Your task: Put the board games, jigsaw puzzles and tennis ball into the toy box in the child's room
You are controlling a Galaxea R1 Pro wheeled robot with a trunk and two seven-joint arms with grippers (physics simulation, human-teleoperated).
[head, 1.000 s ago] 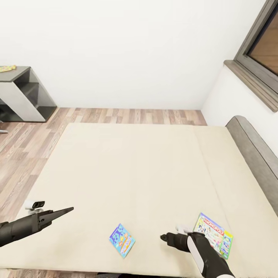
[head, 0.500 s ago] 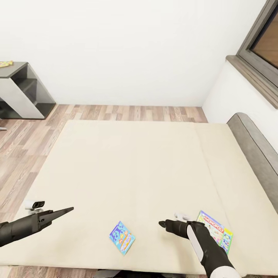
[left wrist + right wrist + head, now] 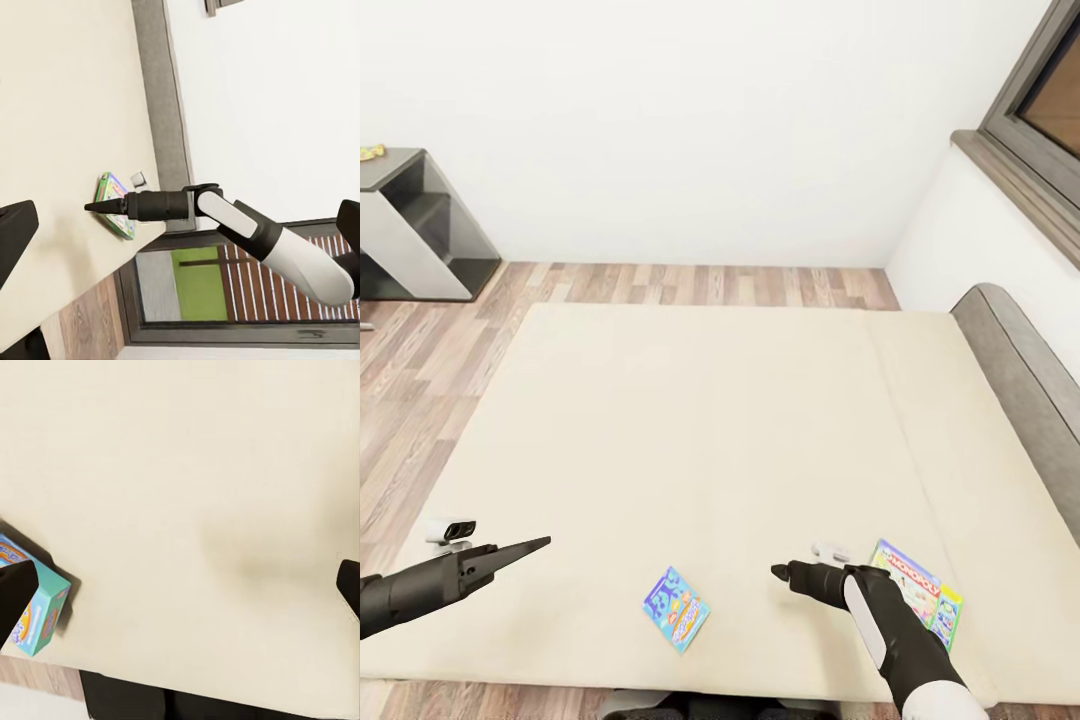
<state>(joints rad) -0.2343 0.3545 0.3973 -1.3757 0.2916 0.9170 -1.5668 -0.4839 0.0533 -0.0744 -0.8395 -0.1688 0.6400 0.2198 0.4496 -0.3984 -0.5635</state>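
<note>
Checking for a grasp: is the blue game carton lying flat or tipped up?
Flat: the blue game carton lies face-up on the bed, apart from both hands.

Both arms are matte black with tapered tips, the right arm (image 3: pixel 905 650) sheathed in a glossy white forearm shell.

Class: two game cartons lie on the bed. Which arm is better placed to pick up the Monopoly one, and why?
Probably the right. The right gripper hovers just beside the Monopoly carton, on the bed. The left gripper is across the bed, beyond the blue carton.
</note>
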